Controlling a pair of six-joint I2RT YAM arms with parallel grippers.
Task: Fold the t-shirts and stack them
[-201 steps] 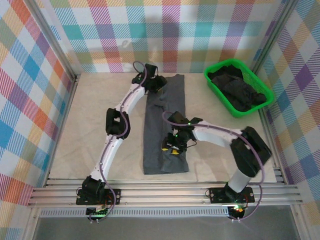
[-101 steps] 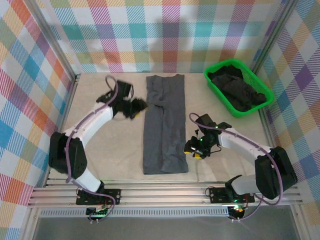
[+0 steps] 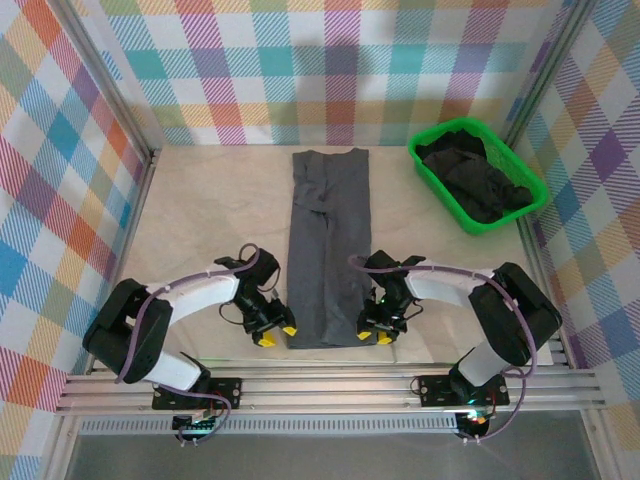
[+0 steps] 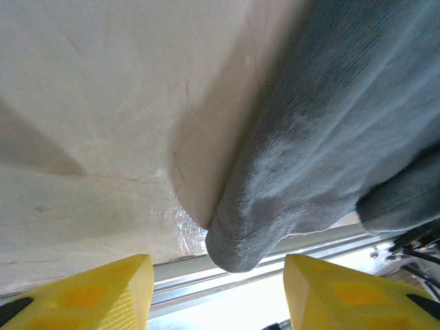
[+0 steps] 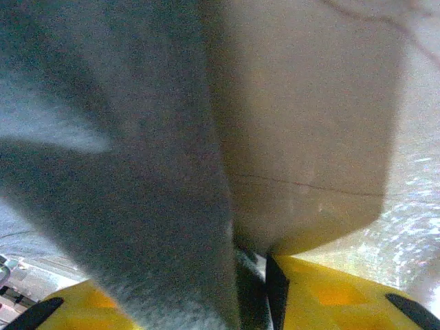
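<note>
Fingers of the left gripper (image 4: 216, 289) stand wide apart and hold nothing, with the near left corner of the slate t-shirt (image 3: 328, 250) between them. The right gripper (image 3: 375, 338) sits at its near right corner; cloth hides the gap, so its grip cannot be told. Beige table (image 3: 200, 220), plaid walls (image 3: 300, 70). A green basket (image 3: 430, 185) far right holds dark t-shirts (image 3: 475, 185). The slate one lies in a long, narrow strip.
</note>
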